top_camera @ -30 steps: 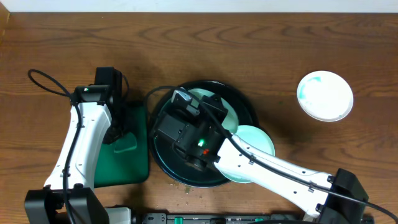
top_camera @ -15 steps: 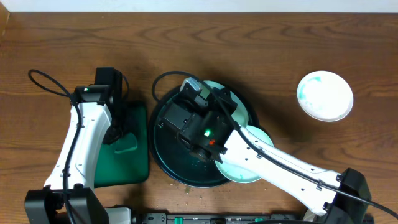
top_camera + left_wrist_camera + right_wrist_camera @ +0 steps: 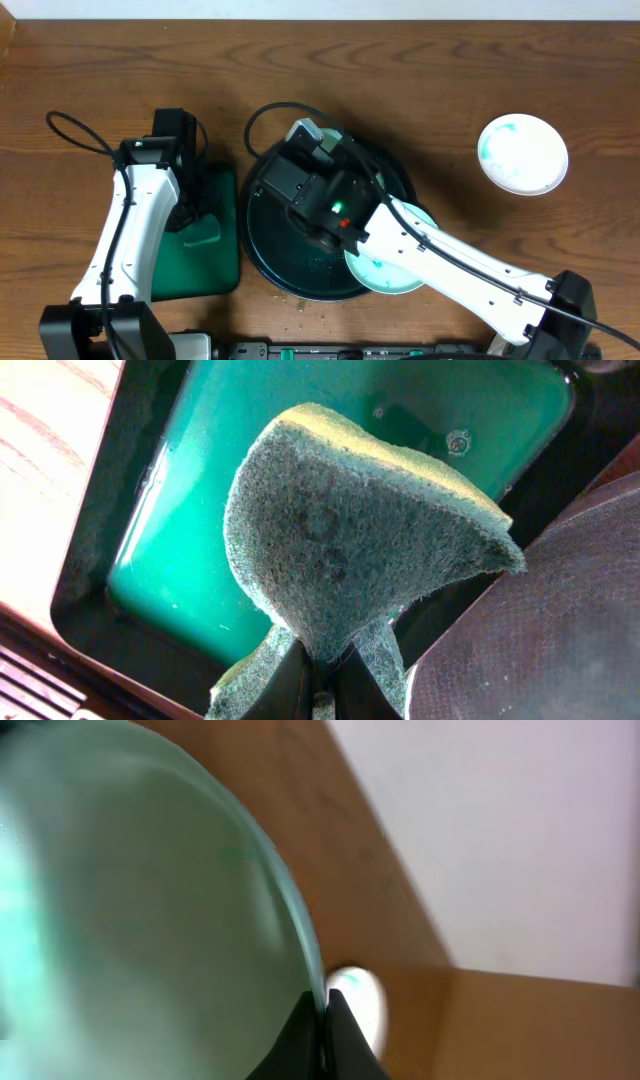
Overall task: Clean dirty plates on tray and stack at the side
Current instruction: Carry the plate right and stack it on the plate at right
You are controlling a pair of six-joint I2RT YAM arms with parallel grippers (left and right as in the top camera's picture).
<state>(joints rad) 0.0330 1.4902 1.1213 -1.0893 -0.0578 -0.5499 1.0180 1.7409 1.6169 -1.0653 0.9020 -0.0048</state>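
The brown wooden bench [image 3: 80, 70] shows streaky grain, dull-sheened; the green scouring sponge with yellow foam backing [image 3: 340, 540] looks coarse, fibrous, matt; the green rectangular plastic tray [image 3: 175, 550] is glossy and wet-looking; the pale teal round plate [image 3: 130, 920] is smooth, glassy.

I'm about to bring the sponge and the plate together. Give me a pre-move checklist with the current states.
1. Left tool shut on sponge: ok.
2. Sponge above the green tray, not the table: ok.
3. Right tool pinching the held plate at its rim: ok.
4. Held plate's smeared face turned toward the sponge: cannot tell.
5. Sponge wet enough: cannot tell.
6. Side plate well away from both arms: ok.
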